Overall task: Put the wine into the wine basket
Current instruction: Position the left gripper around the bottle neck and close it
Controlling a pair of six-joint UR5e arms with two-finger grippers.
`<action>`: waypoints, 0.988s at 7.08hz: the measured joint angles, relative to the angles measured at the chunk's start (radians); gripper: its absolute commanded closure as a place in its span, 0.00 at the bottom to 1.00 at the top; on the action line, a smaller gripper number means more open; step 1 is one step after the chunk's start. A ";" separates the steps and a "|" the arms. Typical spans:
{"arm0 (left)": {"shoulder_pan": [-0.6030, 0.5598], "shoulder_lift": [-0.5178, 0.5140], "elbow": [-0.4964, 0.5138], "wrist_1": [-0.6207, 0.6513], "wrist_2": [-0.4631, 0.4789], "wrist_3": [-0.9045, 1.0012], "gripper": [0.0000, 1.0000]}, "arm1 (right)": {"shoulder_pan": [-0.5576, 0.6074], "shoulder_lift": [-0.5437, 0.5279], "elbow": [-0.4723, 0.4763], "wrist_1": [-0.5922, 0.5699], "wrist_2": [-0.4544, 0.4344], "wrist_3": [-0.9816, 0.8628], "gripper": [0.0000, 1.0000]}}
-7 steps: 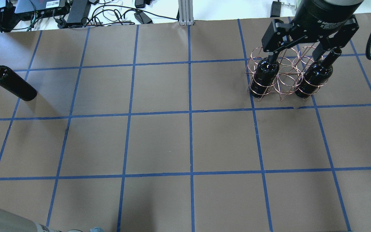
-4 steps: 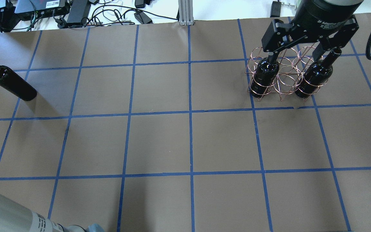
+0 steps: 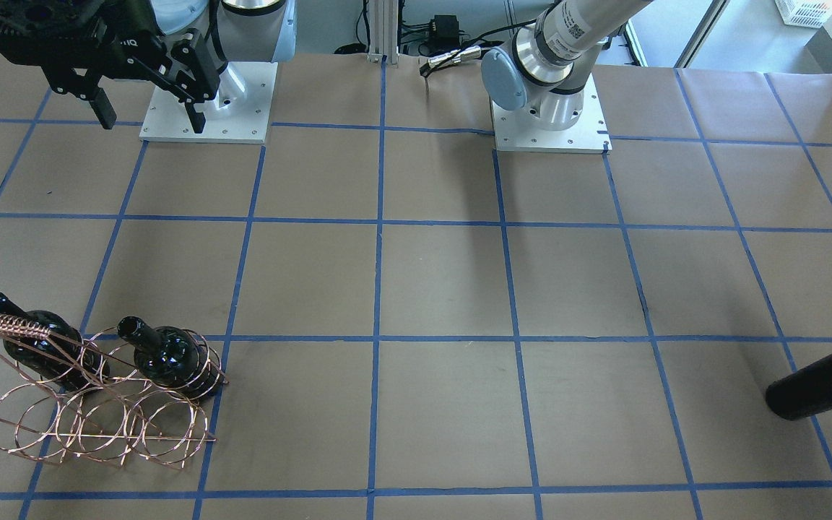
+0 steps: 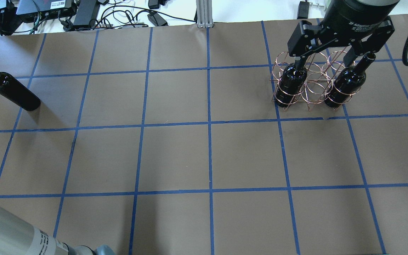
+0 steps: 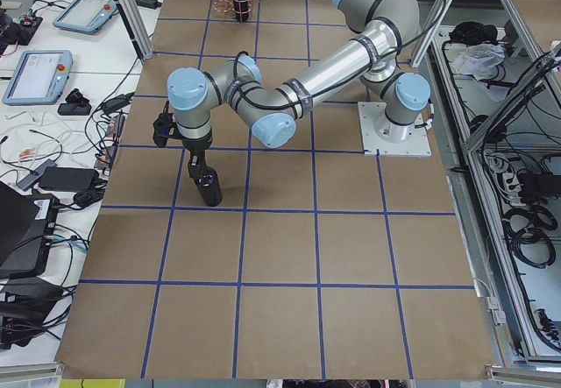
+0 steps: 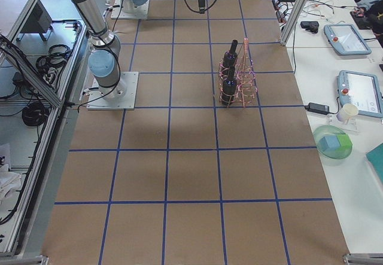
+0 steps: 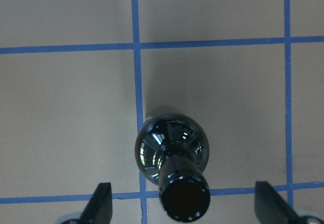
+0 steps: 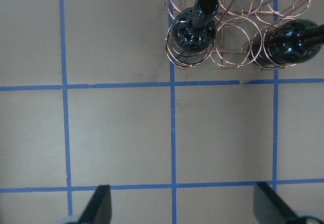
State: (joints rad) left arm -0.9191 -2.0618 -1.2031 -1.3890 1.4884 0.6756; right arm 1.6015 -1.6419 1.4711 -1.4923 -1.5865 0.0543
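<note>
Black wine bottle [image 7: 172,148] stands untouched within the wide-spread left hand [image 7: 182,186]; right hand [image 8: 182,186] spread, empty.

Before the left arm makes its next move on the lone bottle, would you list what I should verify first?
1. Wine upright on the table: ok.
2. Neck centred between the left gripper fingers: ok.
3. Fingers closed on the neck: not ok, open with gaps on both sides.
4. Free slot in the wine basket: ok, the middle loops are empty between the racked bottles.
5. Right gripper clear of the drop path: cannot tell; it hovers open, high near the basket.
</note>
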 measured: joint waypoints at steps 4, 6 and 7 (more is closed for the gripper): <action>-0.001 -0.004 -0.022 0.013 0.025 -0.007 0.09 | 0.000 0.001 0.000 0.002 -0.003 0.004 0.00; -0.001 -0.007 -0.023 0.034 0.018 -0.019 0.11 | 0.000 0.001 0.000 0.002 -0.003 0.001 0.00; -0.001 -0.013 -0.024 0.044 0.015 -0.027 0.14 | 0.000 0.001 0.000 0.000 -0.003 -0.004 0.00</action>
State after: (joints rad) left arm -0.9204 -2.0747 -1.2269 -1.3450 1.5034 0.6490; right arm 1.6015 -1.6414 1.4711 -1.4926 -1.5892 0.0499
